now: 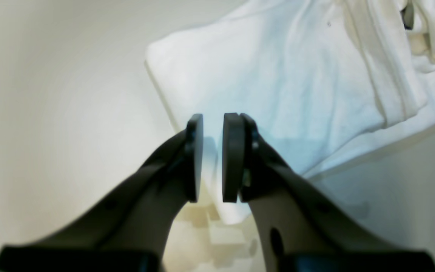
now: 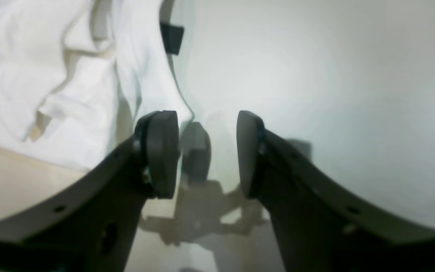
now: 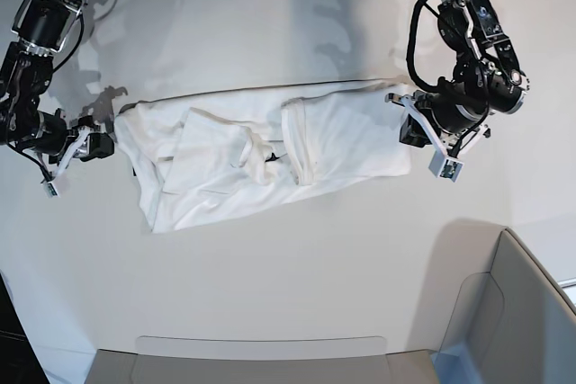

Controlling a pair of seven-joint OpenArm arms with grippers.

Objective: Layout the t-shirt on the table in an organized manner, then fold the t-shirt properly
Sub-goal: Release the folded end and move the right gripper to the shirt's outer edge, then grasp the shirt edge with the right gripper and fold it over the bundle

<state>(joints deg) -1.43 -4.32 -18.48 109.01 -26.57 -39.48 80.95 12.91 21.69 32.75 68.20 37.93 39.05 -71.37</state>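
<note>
The white t-shirt (image 3: 270, 155) lies stretched across the middle of the table (image 3: 270, 33), its sides folded inward and rumpled. In the left wrist view my left gripper (image 1: 212, 158) hangs well above the shirt's (image 1: 278, 75) edge, jaws almost together with nothing in the narrow gap. The base view places that left gripper (image 3: 409, 132) at the shirt's right end. My right gripper (image 2: 208, 155) is open low over bare table (image 2: 334, 94), just beside the shirt's (image 2: 32, 56) other end, near the black neck tag (image 2: 172, 37). That right gripper (image 3: 101, 146) holds nothing.
A grey bin-like corner piece (image 3: 504, 312) stands at the near right of the table. A low grey ledge (image 3: 261, 348) runs along the near edge. Both arms reach in from the far side.
</note>
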